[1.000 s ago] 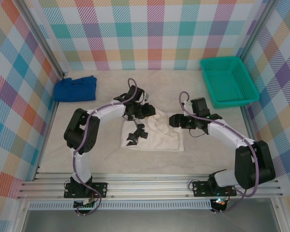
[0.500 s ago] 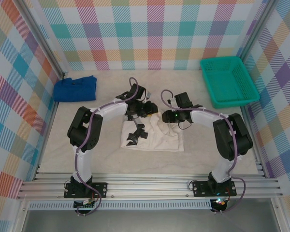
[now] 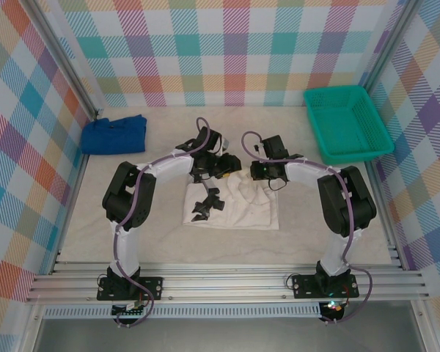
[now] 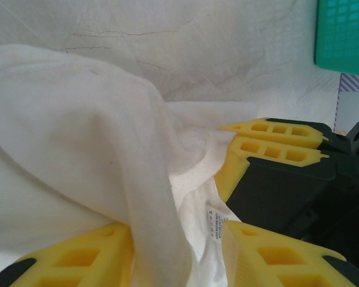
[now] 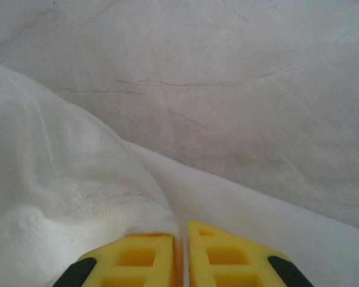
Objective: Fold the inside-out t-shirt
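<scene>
right fingers (image 5: 137,258) swung in to t-shirt (image 3: 246,213) edge — closed on it, left fingers (image 4: 78,260) wider

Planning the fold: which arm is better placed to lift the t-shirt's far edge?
Right, likely: the right gripper pinches the hem of the white t-shirt; the left gripper stands open around a fold.

From above, the far edge of the white t-shirt (image 3: 235,209) is hidden under the left end effector (image 3: 221,167) and the right end effector (image 3: 257,171). In the left wrist view, a fold of cloth covers part of the left end effector, which the bottom edge cuts off. The label (image 4: 214,220) has print too small to read, and a green basket (image 4: 344,33) is cropped at the corner. In the right wrist view, the bottom edge cuts off the right end effector.
</scene>
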`<state>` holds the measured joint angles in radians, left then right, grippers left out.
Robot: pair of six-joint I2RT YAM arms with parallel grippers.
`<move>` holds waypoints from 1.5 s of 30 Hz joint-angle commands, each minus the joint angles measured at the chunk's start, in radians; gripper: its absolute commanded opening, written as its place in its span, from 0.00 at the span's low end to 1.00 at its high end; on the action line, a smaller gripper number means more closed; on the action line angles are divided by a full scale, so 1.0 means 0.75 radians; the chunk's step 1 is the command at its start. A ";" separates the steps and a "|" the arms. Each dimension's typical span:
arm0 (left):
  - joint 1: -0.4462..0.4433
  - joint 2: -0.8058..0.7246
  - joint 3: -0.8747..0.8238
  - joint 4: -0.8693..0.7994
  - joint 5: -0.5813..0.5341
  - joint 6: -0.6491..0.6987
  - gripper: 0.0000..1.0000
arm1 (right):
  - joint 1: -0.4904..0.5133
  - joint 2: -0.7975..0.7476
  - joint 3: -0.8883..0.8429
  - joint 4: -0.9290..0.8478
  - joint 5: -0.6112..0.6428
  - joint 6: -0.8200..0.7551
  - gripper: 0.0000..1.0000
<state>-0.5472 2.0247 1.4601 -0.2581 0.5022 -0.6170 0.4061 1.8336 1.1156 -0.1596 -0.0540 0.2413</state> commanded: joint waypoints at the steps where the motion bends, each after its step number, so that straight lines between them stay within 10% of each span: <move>1: 0.003 0.028 0.052 -0.007 0.038 0.000 0.45 | -0.026 -0.080 -0.008 -0.047 0.030 0.071 0.12; 15: -0.001 0.073 0.092 0.039 0.134 -0.042 0.54 | -0.153 -0.147 -0.042 -0.103 -0.088 0.239 0.32; 21: 0.008 0.062 0.100 0.042 0.100 -0.031 0.57 | -0.116 -0.269 -0.197 0.055 -0.430 0.301 0.42; 35: 0.056 -0.025 0.011 0.058 0.029 -0.034 0.61 | -0.079 -0.014 -0.128 0.240 -0.548 0.585 0.55; 45: 0.099 -0.113 -0.088 0.048 -0.014 -0.002 0.64 | -0.085 0.092 -0.063 0.423 -0.591 0.648 0.46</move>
<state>-0.4854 1.9987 1.4174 -0.2291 0.5106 -0.6388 0.3470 1.8931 1.0325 0.0925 -0.4740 0.7063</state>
